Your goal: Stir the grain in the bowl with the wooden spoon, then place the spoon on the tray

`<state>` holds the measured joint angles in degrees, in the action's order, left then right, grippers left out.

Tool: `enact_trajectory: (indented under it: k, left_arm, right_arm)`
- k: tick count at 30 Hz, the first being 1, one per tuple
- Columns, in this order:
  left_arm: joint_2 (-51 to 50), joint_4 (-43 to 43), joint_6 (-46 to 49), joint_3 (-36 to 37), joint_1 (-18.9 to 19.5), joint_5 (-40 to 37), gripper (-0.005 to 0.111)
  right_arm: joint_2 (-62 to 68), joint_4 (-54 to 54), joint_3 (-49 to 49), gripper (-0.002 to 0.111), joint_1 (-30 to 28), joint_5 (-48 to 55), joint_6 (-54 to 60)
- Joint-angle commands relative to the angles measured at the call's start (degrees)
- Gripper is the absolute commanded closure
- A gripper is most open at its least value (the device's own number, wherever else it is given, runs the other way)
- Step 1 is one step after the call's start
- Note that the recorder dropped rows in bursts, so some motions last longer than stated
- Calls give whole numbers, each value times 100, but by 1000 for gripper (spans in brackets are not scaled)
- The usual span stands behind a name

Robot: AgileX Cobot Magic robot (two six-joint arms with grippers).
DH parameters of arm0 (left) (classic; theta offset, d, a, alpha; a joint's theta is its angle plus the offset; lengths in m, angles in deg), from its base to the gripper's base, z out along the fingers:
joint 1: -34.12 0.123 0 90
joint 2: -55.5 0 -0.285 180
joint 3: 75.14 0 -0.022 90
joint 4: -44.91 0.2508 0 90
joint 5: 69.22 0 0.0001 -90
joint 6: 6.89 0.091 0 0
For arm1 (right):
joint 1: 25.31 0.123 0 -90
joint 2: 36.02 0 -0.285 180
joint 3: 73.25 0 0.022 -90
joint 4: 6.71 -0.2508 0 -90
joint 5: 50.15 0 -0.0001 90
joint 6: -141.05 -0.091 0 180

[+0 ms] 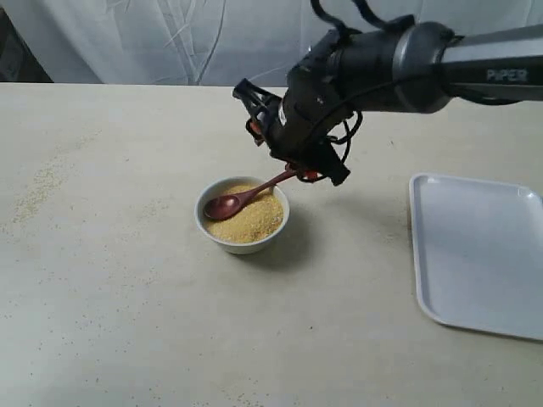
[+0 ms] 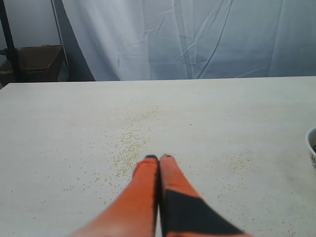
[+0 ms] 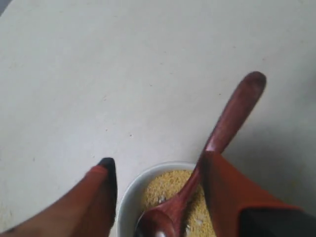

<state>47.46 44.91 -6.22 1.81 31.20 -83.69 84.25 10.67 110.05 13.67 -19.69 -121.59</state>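
Observation:
The white bowl (image 1: 244,247) stands mid-table, filled with yellow grain (image 1: 256,220). The dark reddish wooden spoon (image 1: 244,199) lies with its scoop on the grain and its handle sloping up over the rim toward the right. My right gripper (image 1: 301,172) hovers at the handle, open. In the right wrist view its fingers straddle the spoon (image 3: 232,116); the handle leans against one finger, the other stands well clear over the bowl's rim (image 3: 129,197). The white tray (image 1: 475,254) lies empty at the right. My left gripper (image 2: 159,158) is shut on nothing above the table.
Spilled grains (image 2: 129,148) are scattered over the table's left side (image 1: 38,191). A sliver of the bowl (image 2: 312,145) shows at the edge of the left wrist view. A white curtain (image 1: 170,38) hangs behind the table.

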Motion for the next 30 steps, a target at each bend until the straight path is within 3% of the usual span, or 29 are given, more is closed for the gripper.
enact_trajectory:
  k: [1, 3, 7, 11, 12, 13, 17, 23, 30]
  left_arm:
    - [25, 0, -6, 27, -9, 72, 107]
    - [25, 0, -6, 27, -9, 72, 107]
    - [25, 0, -6, 27, -9, 72, 107]
    - [25, 0, -6, 27, -9, 72, 107]
    - [25, 0, -6, 27, -9, 72, 107]
    - [25, 0, -6, 27, -9, 72, 107]
    - [25, 0, -6, 27, -9, 72, 107]
    - [25, 0, -6, 27, -9, 86, 107]
    - [25, 0, -6, 27, -9, 86, 107]
  right_arm:
    - [-584, -1178, 11, 81, -268, 111, 3640]
    - [-781, -1881, 11, 109, -495, 575, 5493]
    - [-783, -3424, 22, 109, -1353, 2143, 8439]
    - [-691, -6953, -175, 109, -2733, 3950, 11581]
    - [-741, -8206, -475, 109, -3050, 3950, 12307]
    - [-804, -8807, -762, 109, -3135, 3942, 12789]
    - [-1272, -11733, -2443, 109, -2962, 2575, 15235]
    - [-1560, -11733, -3399, 109, -1802, -645, 15327]
    - [-1425, -11733, -3155, 109, -1267, -1384, 14964]
